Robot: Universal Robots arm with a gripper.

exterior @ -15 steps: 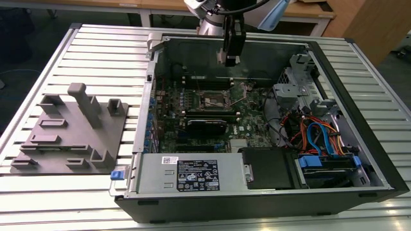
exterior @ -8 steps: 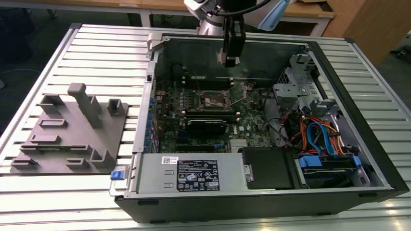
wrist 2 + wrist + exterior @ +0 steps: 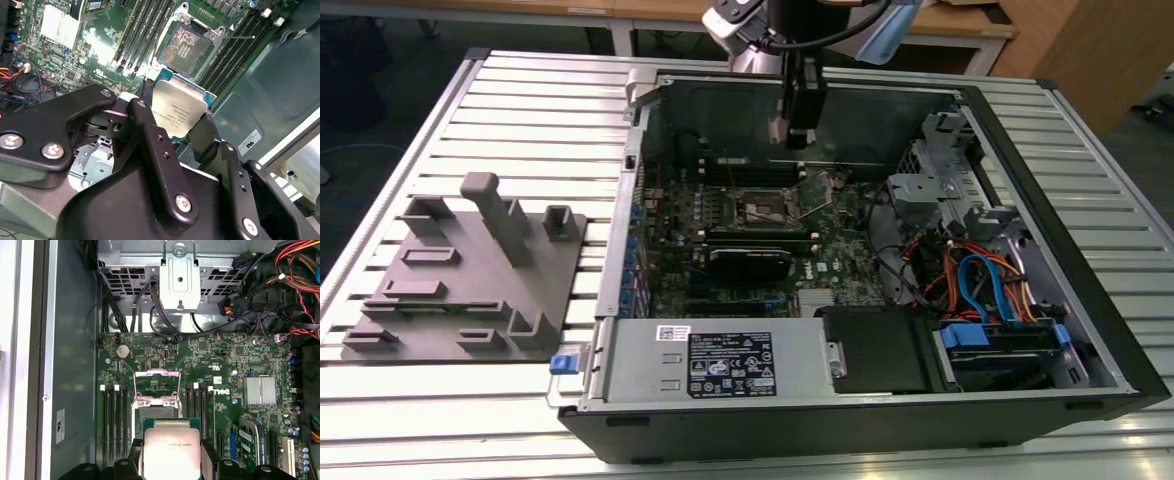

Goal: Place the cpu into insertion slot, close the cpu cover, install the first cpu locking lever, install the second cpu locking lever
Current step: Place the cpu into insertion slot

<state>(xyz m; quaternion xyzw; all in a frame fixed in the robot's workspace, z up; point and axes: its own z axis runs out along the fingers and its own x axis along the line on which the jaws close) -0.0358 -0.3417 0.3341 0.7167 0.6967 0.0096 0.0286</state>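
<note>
Slatted metal surface (image 3: 520,90); on it an open computer case (image 3: 854,425) lying on its side, with a grey moulded fixture (image 3: 467,270) just beside.

1. cpu (image 3: 180,112): flat square chip, silvery top, green edge. Location: between the jaws, held off the board and touching nothing else. Seen likewise in the first wrist view (image 3: 171,452).
2. Jaws: two black fingers closed narrow on opposite edges of the cpu, gripping by the edges alone. They hang from the arm (image 3: 798,60) inside the case.
3. insertion slot (image 3: 187,45): square socket with a metal rim, its dark contact field bare. Location: beyond the jaw tips, apart from the chip.
4. cpu cover (image 3: 157,401): thin frame, swung up off the slot, standing on the slot's far side from the jaws.
5. locking lever (image 3: 243,36): thin wire rod, released, lying out over the memory slots (image 3: 115,415).
6. circuit board (image 3: 225,360): green, carrying items 3 to 5.

Hazards, as judged:
- The edge grip is slight, so a jolt could let the chip slip or tip.
- A descent off-centre or rotated would land a corner on the contact field and bend it.
- A chip left askew on the rim would be crushed under the closing cover.
- The raised cover and loose lever stand near the jaws' path, and a brush against either could knock the chip.
</note>
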